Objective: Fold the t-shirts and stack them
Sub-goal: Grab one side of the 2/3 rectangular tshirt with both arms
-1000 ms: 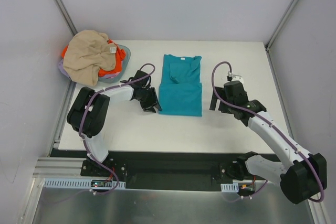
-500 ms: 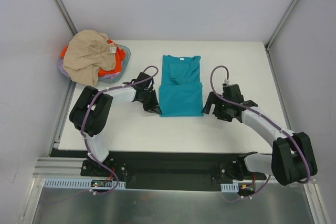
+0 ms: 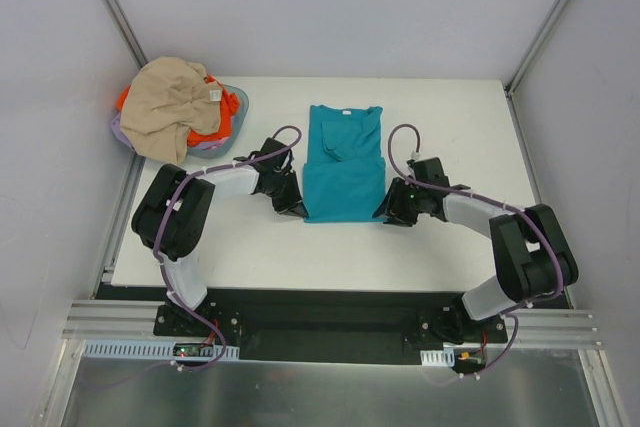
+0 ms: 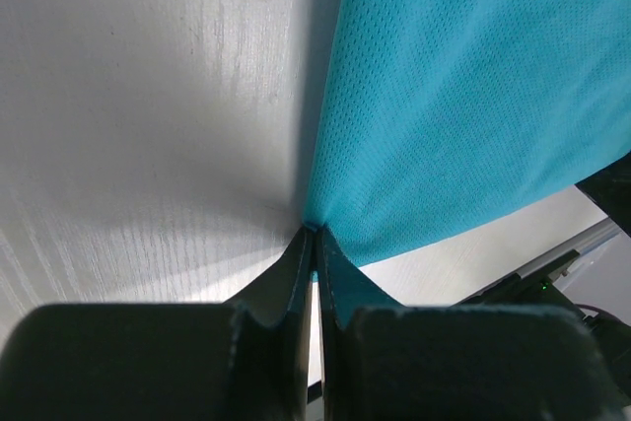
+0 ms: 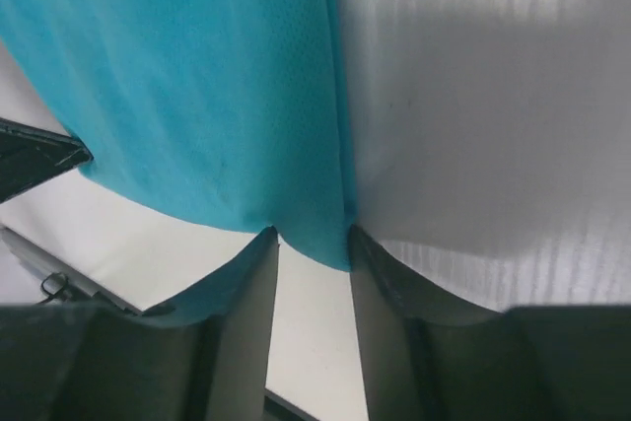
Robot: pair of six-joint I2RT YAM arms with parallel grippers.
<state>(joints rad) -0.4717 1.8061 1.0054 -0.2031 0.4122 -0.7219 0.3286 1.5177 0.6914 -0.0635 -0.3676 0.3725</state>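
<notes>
White counter (image 3: 455, 122) carried the teal t-shirt (image 3: 343, 175), lying flat near its middle, collar toward the far edge. At the shirt's near-left corner the left gripper (image 4: 315, 236) had its jaws pinched together on the hem. The right gripper (image 5: 314, 241) sat at the near-right corner, jaws apart, with the cloth edge between them (not clamped). The beige t-shirt (image 3: 168, 107) was heaped over the orange t-shirt (image 3: 222, 125) in the basket (image 3: 240, 105) at the far-left corner, well apart from both arms.
</notes>
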